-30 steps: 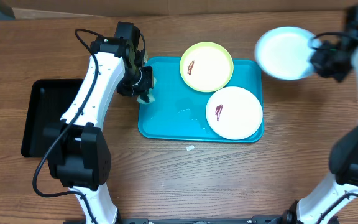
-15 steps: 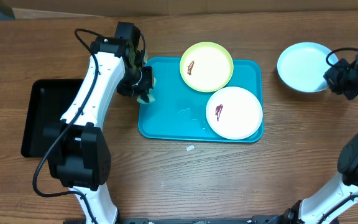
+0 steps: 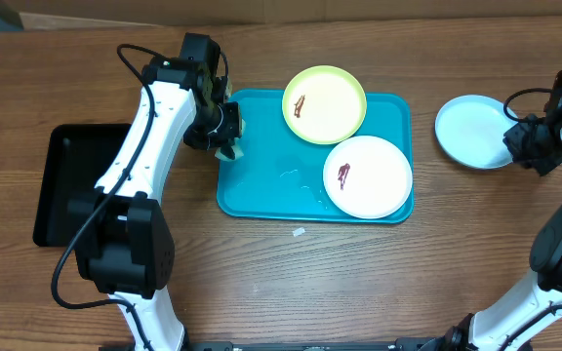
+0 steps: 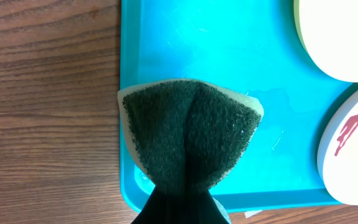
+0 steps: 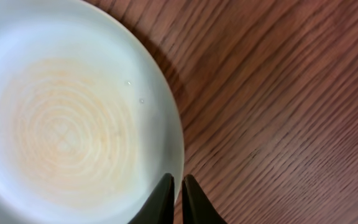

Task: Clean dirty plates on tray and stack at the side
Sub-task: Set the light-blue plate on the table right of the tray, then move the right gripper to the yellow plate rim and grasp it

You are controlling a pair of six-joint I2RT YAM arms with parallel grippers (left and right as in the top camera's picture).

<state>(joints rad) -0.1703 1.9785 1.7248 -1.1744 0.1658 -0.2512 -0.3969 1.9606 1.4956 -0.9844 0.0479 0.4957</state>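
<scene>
The turquoise tray (image 3: 261, 175) holds the yellow-green plate (image 3: 325, 105) at its far edge and the white plate (image 3: 369, 177) at its right; each has a reddish smear. The white plate's edge (image 4: 353, 155) and the tray (image 4: 229, 56) show in the left wrist view. The bluish-white plate (image 3: 468, 132) lies on the wood to the right of the tray, with no smear visible. My right gripper (image 3: 521, 139) is starting to open at its rim (image 5: 178, 186). My left gripper (image 3: 224, 132) is shut on a dark green sponge (image 4: 188, 134) over the tray's left edge.
A black tray (image 3: 71, 185) lies at the left of the table. A small white scrap (image 3: 299, 232) lies on the wood just in front of the turquoise tray. Wet streaks (image 3: 296, 180) show on the tray floor.
My right gripper has carried the bluish-white plate from above the far right down and rightward onto the table beside the tray. The left arm has not moved.
</scene>
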